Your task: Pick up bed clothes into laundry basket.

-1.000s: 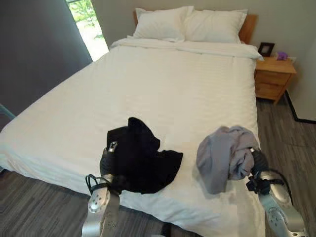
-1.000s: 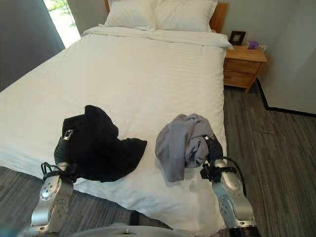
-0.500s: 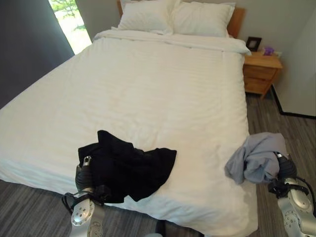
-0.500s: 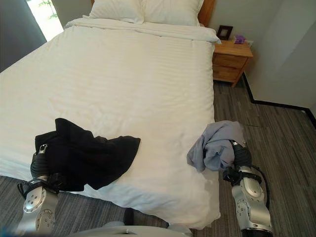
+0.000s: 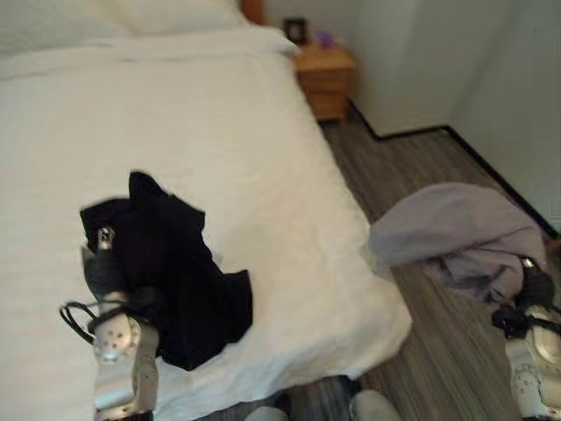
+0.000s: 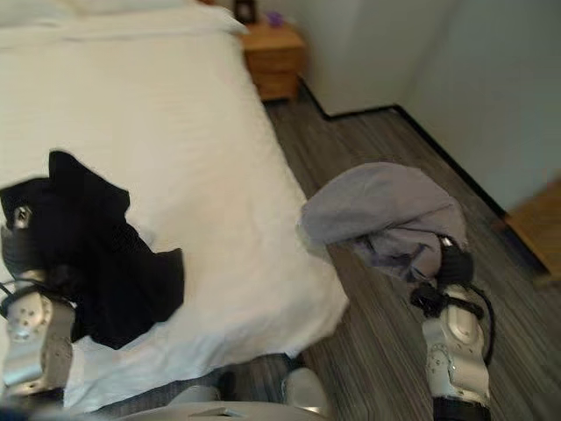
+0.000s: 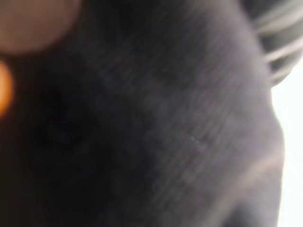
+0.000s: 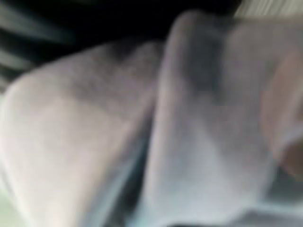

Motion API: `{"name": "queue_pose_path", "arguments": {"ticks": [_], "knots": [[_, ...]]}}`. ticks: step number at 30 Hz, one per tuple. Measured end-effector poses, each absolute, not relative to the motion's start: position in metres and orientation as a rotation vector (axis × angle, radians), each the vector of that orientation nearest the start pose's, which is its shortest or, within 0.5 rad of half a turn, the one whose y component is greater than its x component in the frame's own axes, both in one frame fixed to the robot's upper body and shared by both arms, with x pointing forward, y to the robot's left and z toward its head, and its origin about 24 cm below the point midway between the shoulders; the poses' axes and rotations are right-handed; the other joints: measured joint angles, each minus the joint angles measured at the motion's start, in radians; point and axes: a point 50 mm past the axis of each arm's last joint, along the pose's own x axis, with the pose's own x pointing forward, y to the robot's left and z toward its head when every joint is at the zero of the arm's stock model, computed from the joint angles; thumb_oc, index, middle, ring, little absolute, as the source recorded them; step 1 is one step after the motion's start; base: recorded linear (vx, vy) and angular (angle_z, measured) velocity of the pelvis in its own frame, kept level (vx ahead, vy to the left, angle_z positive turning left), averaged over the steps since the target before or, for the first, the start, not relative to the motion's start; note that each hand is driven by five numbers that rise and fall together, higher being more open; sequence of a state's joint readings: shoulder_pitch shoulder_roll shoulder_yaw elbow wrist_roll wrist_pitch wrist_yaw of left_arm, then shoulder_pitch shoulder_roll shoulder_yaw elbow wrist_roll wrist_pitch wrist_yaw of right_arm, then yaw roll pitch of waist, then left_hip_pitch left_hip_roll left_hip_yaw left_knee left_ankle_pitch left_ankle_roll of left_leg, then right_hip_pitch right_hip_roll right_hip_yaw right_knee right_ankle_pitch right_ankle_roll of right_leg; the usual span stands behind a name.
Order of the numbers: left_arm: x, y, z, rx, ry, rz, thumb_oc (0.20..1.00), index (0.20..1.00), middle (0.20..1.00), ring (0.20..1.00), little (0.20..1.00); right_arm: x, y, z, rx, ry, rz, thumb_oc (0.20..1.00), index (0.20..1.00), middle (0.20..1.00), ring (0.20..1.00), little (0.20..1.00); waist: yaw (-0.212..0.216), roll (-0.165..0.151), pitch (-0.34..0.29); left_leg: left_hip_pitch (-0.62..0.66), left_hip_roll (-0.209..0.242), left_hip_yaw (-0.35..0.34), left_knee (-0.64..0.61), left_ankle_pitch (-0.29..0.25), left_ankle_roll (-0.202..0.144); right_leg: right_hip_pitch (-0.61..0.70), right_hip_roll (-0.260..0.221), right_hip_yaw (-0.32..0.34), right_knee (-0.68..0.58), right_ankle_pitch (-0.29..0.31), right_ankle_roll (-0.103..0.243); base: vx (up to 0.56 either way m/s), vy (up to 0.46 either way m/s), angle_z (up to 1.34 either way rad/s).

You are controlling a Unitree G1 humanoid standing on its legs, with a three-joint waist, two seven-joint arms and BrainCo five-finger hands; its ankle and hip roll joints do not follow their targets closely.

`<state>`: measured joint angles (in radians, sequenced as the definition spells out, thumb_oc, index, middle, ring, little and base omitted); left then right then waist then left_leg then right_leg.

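Midway through the carry, the right robot hand (image 6: pixel 451 267) grips a crumpled grey garment (image 6: pixel 386 215) above the floor; left robot hand (image 5: pixel 105 267), fingers hidden, holds the black garment (image 5: pixel 175 272) over the white bed (image 5: pixel 219 149). Next: find the basket.

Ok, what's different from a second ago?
The right hand has carried the grey garment off the bed and out over the floor to the robot's right. The view swung right as well. The black garment moves along in the left hand, over the bed.

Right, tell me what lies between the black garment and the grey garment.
In the left eye view, between the black garment and the grey garment lie bare white bedcover, the bed's corner, then dark wood-look floor.
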<state>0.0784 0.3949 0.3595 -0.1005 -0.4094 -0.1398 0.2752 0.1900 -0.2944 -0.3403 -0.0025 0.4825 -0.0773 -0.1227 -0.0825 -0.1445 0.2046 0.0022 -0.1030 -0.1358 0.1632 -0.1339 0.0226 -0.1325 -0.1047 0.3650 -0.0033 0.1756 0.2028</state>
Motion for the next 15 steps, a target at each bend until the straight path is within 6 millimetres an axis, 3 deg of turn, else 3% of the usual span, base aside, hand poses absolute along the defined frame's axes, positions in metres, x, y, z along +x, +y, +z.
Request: {"name": "queue_pose_path", "arguments": {"ticks": [1,2,3,5,6,7,9,10,12,13,14,15], "knots": [[0.213,0.31,0.111,0.013,-0.298,0.568,0.2,0.2,0.2,0.2,0.2,0.194,-0.299,0.043,0.142,-0.022,-0.505,0.2,0.2,0.2,0.2,0.2,0.006,0.01,0.006,-0.023,0.027,0.055,0.032,-0.004,0.008,-0.018,0.019,-0.031,-0.038,0.087,-0.007,-0.35,0.062,-1.63],[0.212,0.31,0.111,0.024,-0.295,0.558,0.2,0.2,0.2,0.2,0.2,0.198,-0.296,0.043,0.152,-0.025,-0.498,0.2,0.2,0.2,0.2,0.2,0.015,0.036,0.014,-0.061,0.068,0.118,0.065,-0.016,0.025,-0.026,0.034,-0.127,-0.097,0.19,-0.041,-0.16,0.055,-1.93],[0.214,0.308,0.109,0.028,-0.293,0.547,0.2,0.2,0.2,0.2,0.2,0.199,-0.292,0.043,0.151,-0.022,-0.481,0.2,0.2,0.2,0.2,0.2,0.034,0.065,0.034,-0.043,0.08,0.143,0.03,-0.017,0.023,-0.031,0.03,-0.354,-0.026,0.073,-0.067,-0.33,0.075,-1.46],[0.217,0.299,0.102,-0.016,-0.282,0.535,0.2,0.2,0.2,0.2,0.2,0.195,-0.293,0.039,0.149,-0.004,-0.487,0.2,0.2,0.2,0.2,0.2,0.009,0.105,0.04,-0.034,0.103,0.193,0.014,0.007,0.042,0.025,0.002,-0.448,0.099,-0.084,-0.09,-0.27,0.029,-0.83],[0.216,0.296,0.097,-0.034,-0.272,0.534,0.2,0.2,0.2,0.2,0.2,0.197,-0.293,0.042,0.147,-0.014,-0.481,0.2,0.2,0.2,0.2,0.2,0.02,0.132,0.05,-0.035,0.122,0.216,0.015,0.011,0.042,0.029,-0.002,-0.469,0.214,-0.16,-0.087,-0.2,0.003,-0.87],[0.215,0.294,0.094,-0.04,-0.259,0.527,0.2,0.2,0.2,0.2,0.2,0.197,-0.293,0.043,0.145,-0.019,-0.483,0.2,0.2,0.2,0.2,0.2,0.032,0.159,0.056,-0.026,0.135,0.239,-0.01,0.024,0.041,0.039,-0.019,-0.495,0.266,-0.198,-0.085,-0.24,-0.008,-0.93],[0.215,0.293,0.093,-0.044,-0.257,0.524,0.2,0.2,0.2,0.2,0.2,0.201,-0.291,0.047,0.144,-0.035,-0.467,0.2,0.2,0.2,0.2,0.2,0.06,0.185,0.07,-0.02,0.149,0.297,-0.034,0.052,0.045,0.086,-0.092,-0.569,0.313,-0.245,-0.073,-0.18,-0.055,-0.99],[0.213,0.295,0.092,-0.044,-0.253,0.537,0.2,0.2,0.2,0.2,0.2,0.208,-0.285,0.051,0.15,-0.051,-0.437,0.2,0.2,0.2,0.2,0.2,0.081,0.189,0.069,-0.016,0.163,0.359,-0.04,0.056,0.038,0.119,-0.158,-0.643,0.33,-0.255,-0.063,-0.13,-0.085,-1.17],[0.211,0.296,0.092,-0.04,-0.251,0.543,0.2,0.2,0.2,0.2,0.2,0.215,-0.274,0.055,0.154,-0.069,-0.387,0.2,0.2,0.2,0.2,0.2,0.103,0.178,0.061,-0.015,0.177,0.412,-0.05,0.069,0.015,0.178,-0.231,-0.735,0.276,-0.241,-0.058,-0.1,-0.118,-1.13],[0.211,0.297,0.093,-0.037,-0.255,0.544,0.2,0.2,0.2,0.2,0.2,0.217,-0.271,0.057,0.154,-0.078,-0.373,0.2,0.2,0.2,0.2,0.2,0.114,0.164,0.057,-0.014,0.177,0.43,-0.058,0.077,-0.003,0.188,-0.244,-0.748,0.247,-0.179,-0.067,-0.12,-0.169,-1.42],[0.207,0.3,0.091,-0.028,-0.243,0.556,0.2,0.2,0.2,0.2,0.2,0.226,-0.265,0.066,0.122,-0.109,-0.331,0.2,0.2,0.2,0.2,0.2,0.128,0.157,0.052,0.004,0.203,0.484,-0.102,0.112,-0.042,0.193,-0.196,-0.792,0.166,-0.18,-0.041,-0.15,-0.296,-1.39],[0.207,0.297,0.089,-0.04,-0.236,0.551,0.2,0.2,0.2,0.2,0.2,0.226,-0.267,0.067,0.113,-0.11,-0.336,0.2,0.2,0.2,0.2,0.2,0.111,0.15,0.024,0.012,0.222,0.485,-0.144,0.15,-0.073,0.206,-0.147,-0.797,0.063,-0.192,-0.024,-0.1,-0.336,-1.54]]}}
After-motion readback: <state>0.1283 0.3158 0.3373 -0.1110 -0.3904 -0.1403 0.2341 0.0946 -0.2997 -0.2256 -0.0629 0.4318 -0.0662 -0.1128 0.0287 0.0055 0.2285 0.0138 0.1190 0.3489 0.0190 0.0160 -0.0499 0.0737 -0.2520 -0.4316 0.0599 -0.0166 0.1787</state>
